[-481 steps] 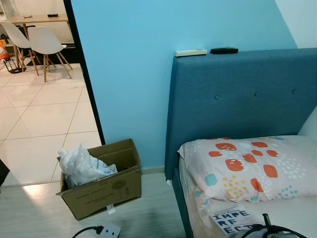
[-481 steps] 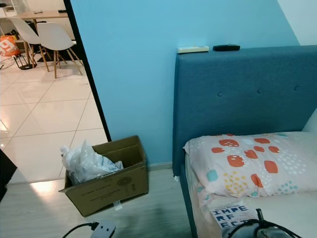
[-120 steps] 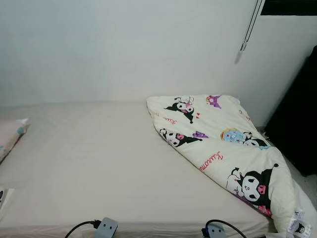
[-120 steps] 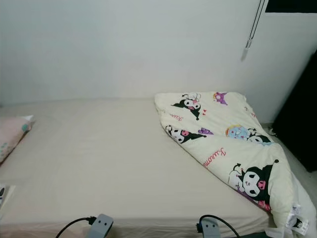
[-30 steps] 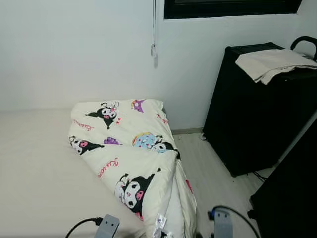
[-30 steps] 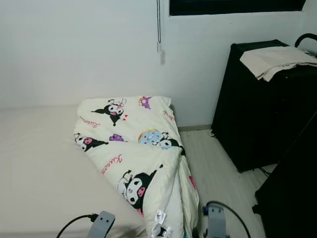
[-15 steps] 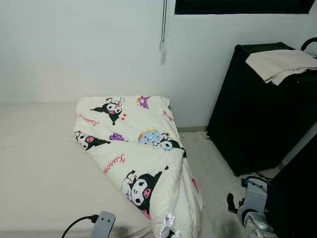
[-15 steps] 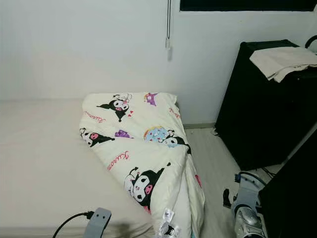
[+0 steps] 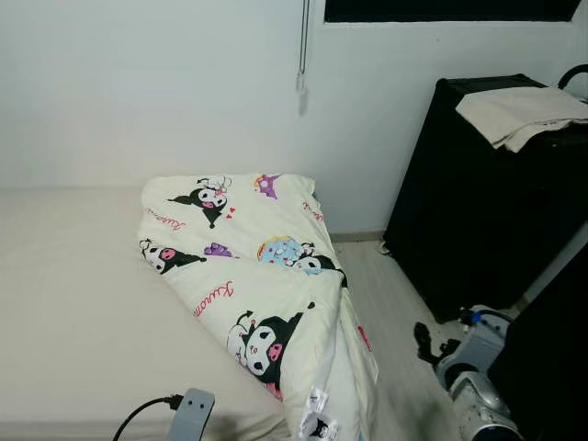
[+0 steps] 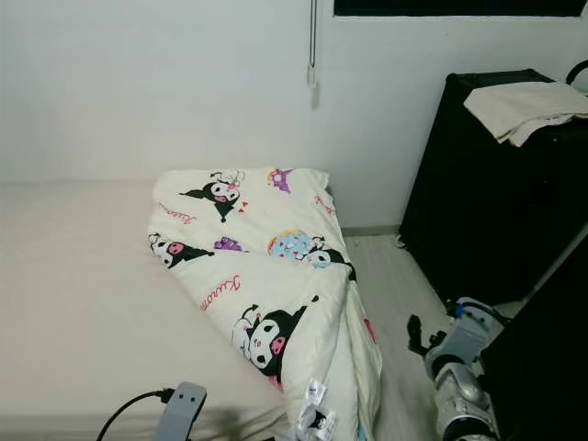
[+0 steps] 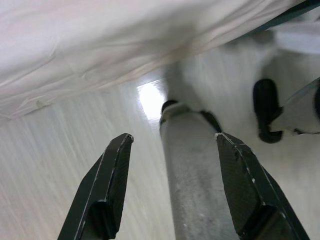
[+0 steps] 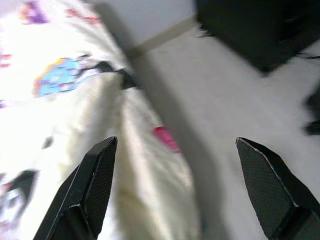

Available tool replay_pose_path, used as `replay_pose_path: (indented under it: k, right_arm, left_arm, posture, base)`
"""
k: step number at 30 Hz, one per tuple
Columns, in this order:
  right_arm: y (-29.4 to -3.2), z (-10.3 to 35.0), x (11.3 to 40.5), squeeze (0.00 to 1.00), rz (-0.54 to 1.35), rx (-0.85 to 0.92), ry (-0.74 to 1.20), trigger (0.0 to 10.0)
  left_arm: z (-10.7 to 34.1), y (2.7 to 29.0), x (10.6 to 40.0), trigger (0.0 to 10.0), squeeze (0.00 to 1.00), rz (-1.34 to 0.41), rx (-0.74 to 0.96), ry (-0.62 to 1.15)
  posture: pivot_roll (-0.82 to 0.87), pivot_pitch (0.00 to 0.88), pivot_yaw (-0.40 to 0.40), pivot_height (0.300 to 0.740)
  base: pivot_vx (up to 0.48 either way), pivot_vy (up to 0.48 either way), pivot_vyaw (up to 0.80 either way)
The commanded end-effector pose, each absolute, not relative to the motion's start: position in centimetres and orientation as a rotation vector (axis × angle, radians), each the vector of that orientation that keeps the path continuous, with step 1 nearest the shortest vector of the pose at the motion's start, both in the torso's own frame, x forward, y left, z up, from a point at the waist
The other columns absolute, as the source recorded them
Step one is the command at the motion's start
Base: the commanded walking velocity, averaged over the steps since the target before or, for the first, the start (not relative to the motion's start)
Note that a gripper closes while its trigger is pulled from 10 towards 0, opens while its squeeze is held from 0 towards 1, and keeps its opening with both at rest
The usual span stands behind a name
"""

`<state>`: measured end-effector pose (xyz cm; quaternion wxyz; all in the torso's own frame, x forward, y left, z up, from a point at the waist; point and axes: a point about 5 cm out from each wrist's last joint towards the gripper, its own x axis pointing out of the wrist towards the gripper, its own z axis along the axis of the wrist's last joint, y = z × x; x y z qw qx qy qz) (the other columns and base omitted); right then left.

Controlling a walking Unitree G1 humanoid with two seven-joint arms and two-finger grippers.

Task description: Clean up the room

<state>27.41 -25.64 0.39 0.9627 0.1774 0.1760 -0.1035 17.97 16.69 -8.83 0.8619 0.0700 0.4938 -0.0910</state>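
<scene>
1 thing has changed in the last second: the right pincer [image 9: 424, 338] has moved up a little over the floor [image 9: 395, 303] beside the bed [image 9: 73, 312]. I judge it is reaching for the cartoon-print quilt [image 9: 248, 285], which lies bunched at the bed's foot end, spilling over the edge. The right wrist view shows what the head views cannot: both fingers [image 12: 92, 185] spread wide, quilt edge between them. The left pincer [image 11: 170, 190] hangs low with fingers apart over the floor beside the bed. Folded cloth [image 9: 514, 115] tops a black cabinet [image 9: 478, 202].
</scene>
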Motion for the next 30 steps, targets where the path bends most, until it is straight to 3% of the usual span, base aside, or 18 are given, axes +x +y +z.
replay_pose_path:
  k: [1, 5, 8, 13, 18, 25, 26, 30]
  right_arm:
    - [-25.3, 0.6, 27.6, 0.0, -0.192, 0.389, 0.336, 10.0]
    - [-24.6, 1.2, 28.3, 0.0, -0.124, 0.433, 0.295, 10.0]
    - [-24.6, 1.6, 28.7, 0.0, -0.105, 0.439, 0.271, 10.0]
    - [-25.4, 2.7, 29.3, 0.0, -0.107, 0.468, 0.207, 10.0]
    - [-27.8, 6.8, 31.3, 0.0, -0.142, 0.606, -0.009, 10.0]
    - [-26.6, 8.6, 32.9, 0.0, -0.039, 0.609, -0.059, 10.0]
    - [-25.1, 9.2, 33.9, 0.0, 0.033, 0.607, -0.06, 10.0]
    - [-23.8, 9.3, 34.5, 0.0, 0.068, 0.612, -0.039, 10.0]
  left_arm:
    - [-8.9, 17.0, 17.7, 10.0, 0.0, -0.183, 0.151, 1.044]
    - [-8.7, 17.3, 18.1, 10.0, 0.0, -0.143, 0.118, 1.019]
    - [-7.6, 17.7, 20.1, 10.0, 0.0, -0.071, 0.038, 0.932]
    - [-4.7, 18.5, 24.4, 10.0, 0.0, 0.0, -0.115, 0.731]
    - [1.1, 19.0, 30.2, 10.0, 0.0, -0.102, -0.218, 0.405]
    - [1.7, 19.4, 30.6, 10.0, 0.0, -0.118, -0.173, 0.373]
    - [0.6, 19.9, 29.4, 10.0, 0.0, -0.106, -0.139, 0.417]
    - [-1.2, 20.6, 27.4, 10.0, 0.0, -0.093, -0.095, 0.495]
  posture:
    - [-0.03, 0.0, -0.008, 0.632]
    - [-0.03, 0.0, -0.005, 0.617]
    - [-0.03, 0.0, -0.006, 0.607]
    - [-0.03, 0.0, -0.005, 0.592]
    - [-0.01, 0.0, 0.014, 0.567]
    - [0.02, 0.0, 0.039, 0.552]
    - [0.04, 0.021, 0.051, 0.542]
    - [0.06, 0.039, 0.053, 0.527]
  base:
    - [0.0, 0.0, 0.0]
    - [0.0, 0.0, 0.0]
    - [0.0, 0.0, 0.0]
    - [0.0, 0.0, 0.0]
    - [0.0, 0.0, 0.0]
    - [0.0, 0.0, 0.0]
    - [0.0, 0.0, 0.0]
    - [0.0, 0.0, 0.0]
